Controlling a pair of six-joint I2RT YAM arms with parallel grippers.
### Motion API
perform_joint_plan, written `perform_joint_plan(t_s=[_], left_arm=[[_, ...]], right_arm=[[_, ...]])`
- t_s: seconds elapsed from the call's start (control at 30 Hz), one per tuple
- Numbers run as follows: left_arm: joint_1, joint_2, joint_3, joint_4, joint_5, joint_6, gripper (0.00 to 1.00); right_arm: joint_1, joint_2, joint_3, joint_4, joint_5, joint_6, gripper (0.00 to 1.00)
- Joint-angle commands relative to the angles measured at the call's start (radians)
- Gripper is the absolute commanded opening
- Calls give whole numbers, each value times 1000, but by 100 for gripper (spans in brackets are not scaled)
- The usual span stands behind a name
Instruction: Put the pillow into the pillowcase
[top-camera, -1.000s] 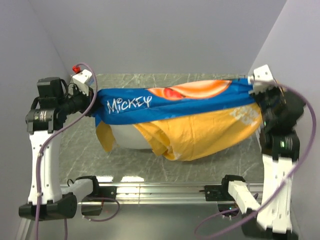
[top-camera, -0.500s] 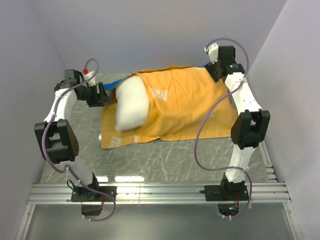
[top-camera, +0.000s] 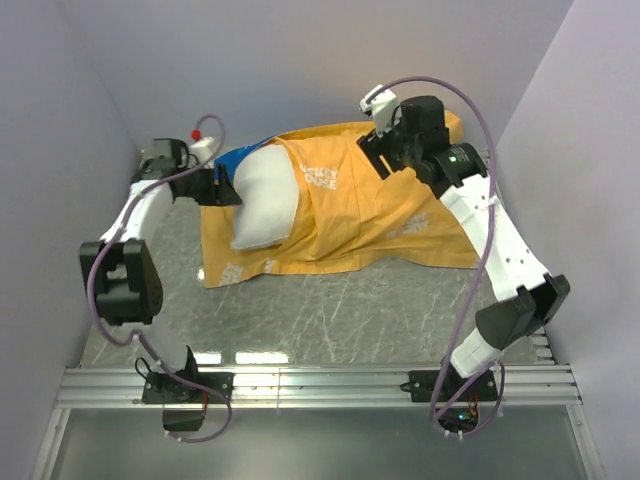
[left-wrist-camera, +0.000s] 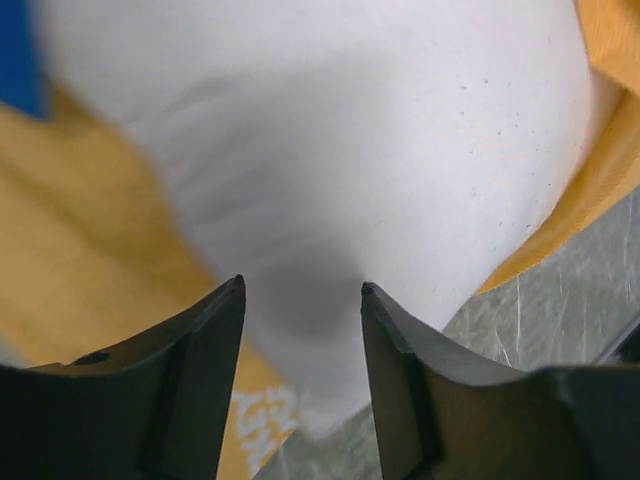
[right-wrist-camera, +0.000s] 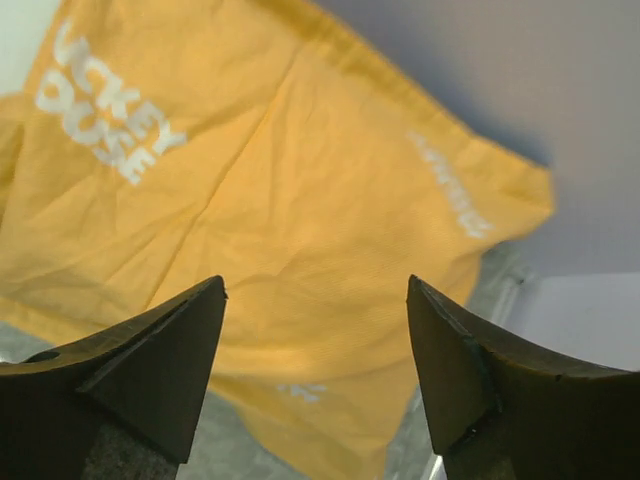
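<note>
Lying on the grey table (top-camera: 330, 310), the pillowcase (top-camera: 380, 220) is showing its orange face with white lettering, and a strip of blue is peeking out at its far left corner. The pillow (top-camera: 265, 200) is sitting partly inside it, its white left end bulging out of the opening. The left gripper (top-camera: 224, 187) is hovering just beside that exposed end, jaws apart and gripping nothing. The right gripper (top-camera: 372, 157) is hanging over the pillowcase's far edge, jaws spread wide and empty.
</note>
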Motion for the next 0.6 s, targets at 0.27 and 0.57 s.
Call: perform_joint_plan(t_s=[0.27, 0.57], left_arm=[[-524, -135, -245, 61, 192, -15, 39], [-320, -329, -296, 94, -102, -71, 62]], right_arm=[[-9, 23, 36, -169, -173, 115, 64], [122, 29, -143, -98, -180, 95, 44]])
